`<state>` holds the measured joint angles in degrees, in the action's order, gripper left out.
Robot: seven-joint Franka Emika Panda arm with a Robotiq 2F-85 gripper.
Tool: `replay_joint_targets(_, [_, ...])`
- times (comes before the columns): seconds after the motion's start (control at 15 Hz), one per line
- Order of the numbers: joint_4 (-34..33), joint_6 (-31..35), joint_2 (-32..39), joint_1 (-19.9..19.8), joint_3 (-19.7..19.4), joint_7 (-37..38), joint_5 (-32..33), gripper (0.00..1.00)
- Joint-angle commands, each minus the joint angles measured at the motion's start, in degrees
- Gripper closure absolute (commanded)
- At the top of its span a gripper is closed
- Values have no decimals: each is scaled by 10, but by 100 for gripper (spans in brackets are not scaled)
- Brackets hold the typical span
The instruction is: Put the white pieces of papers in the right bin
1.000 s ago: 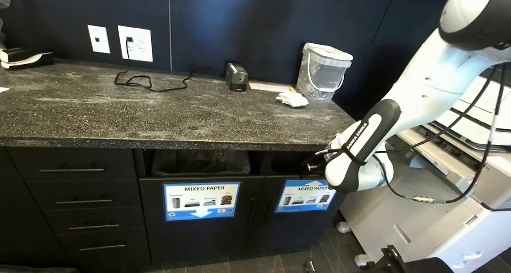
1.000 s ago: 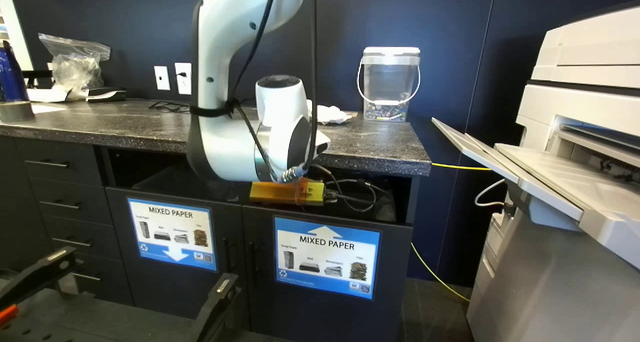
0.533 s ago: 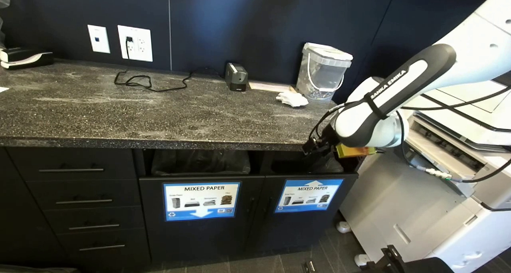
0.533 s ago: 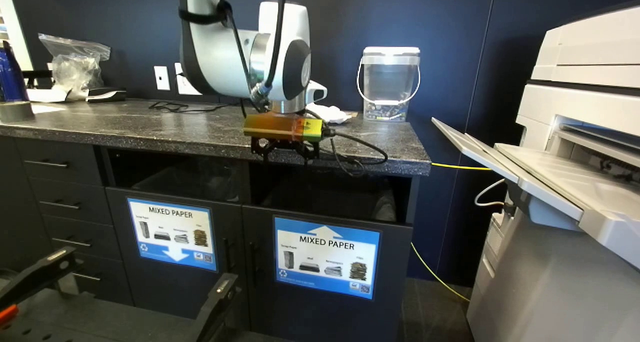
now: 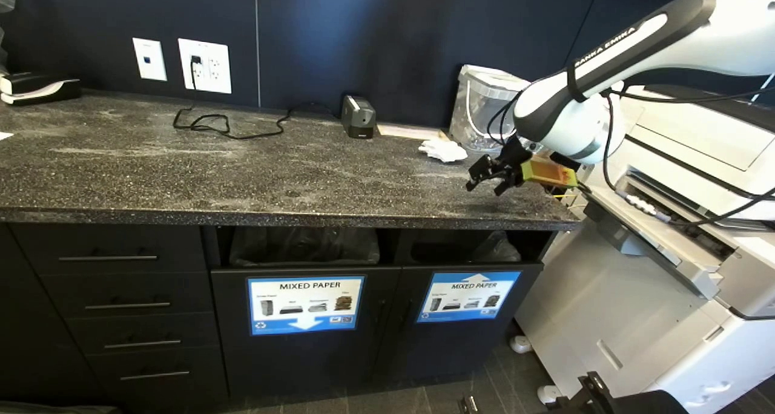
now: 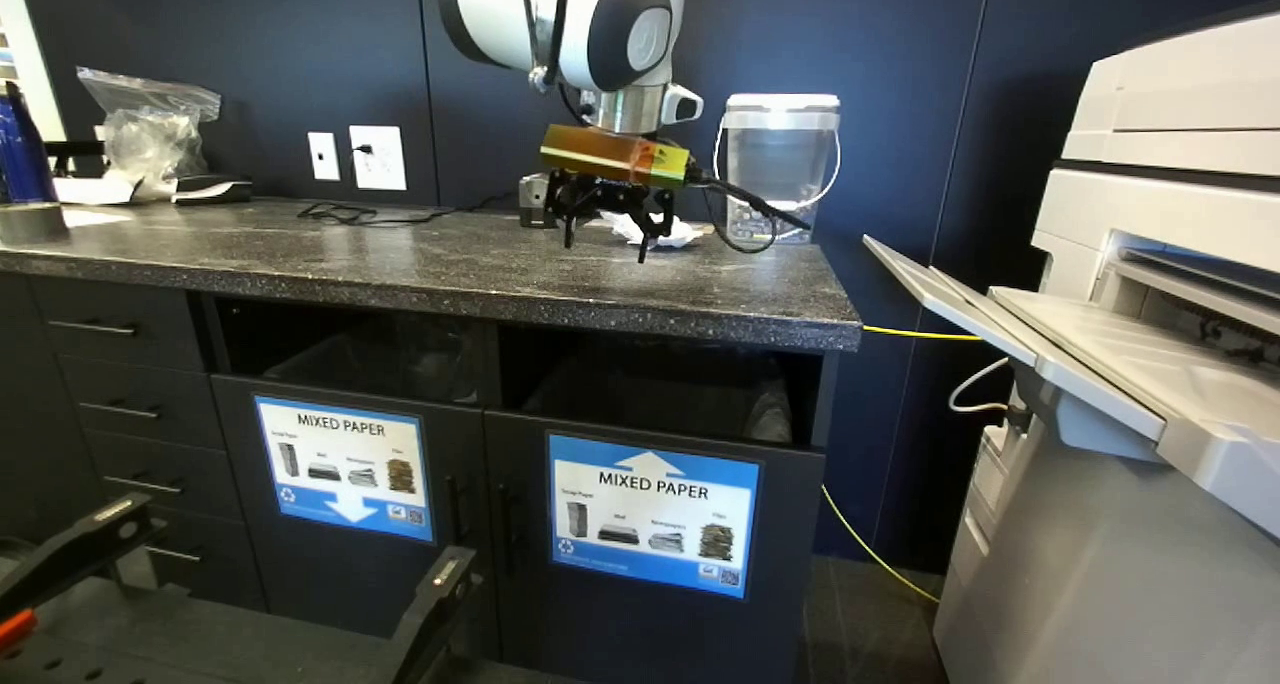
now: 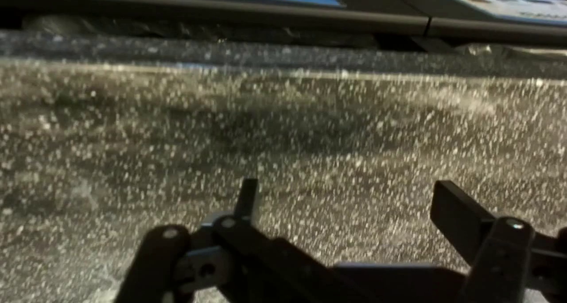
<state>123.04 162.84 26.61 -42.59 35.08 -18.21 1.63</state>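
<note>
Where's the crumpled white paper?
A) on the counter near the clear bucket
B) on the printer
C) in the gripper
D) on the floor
A: in both exterior views the crumpled white paper sits on the counter near the clear bucket, and the open gripper holds nothing.

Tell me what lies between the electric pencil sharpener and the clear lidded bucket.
An exterior view shows a flat pale strip and, in front of it, crumpled white paper.
</note>
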Motion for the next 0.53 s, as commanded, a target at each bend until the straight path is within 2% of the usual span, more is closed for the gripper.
replay_joint_targets(0.0, [-112, -53, 18, 97, -80, 6, -61, 0])
replay_joint_targets(0.07, [-140, -66, 24, 147, -119, 33, -67, 0])
replay_joint_targets(0.27, [-227, -124, 50, 259, -226, 129, -81, 0])
replay_joint_targets(0.47, [-331, -224, 98, 344, -300, 245, -78, 0])
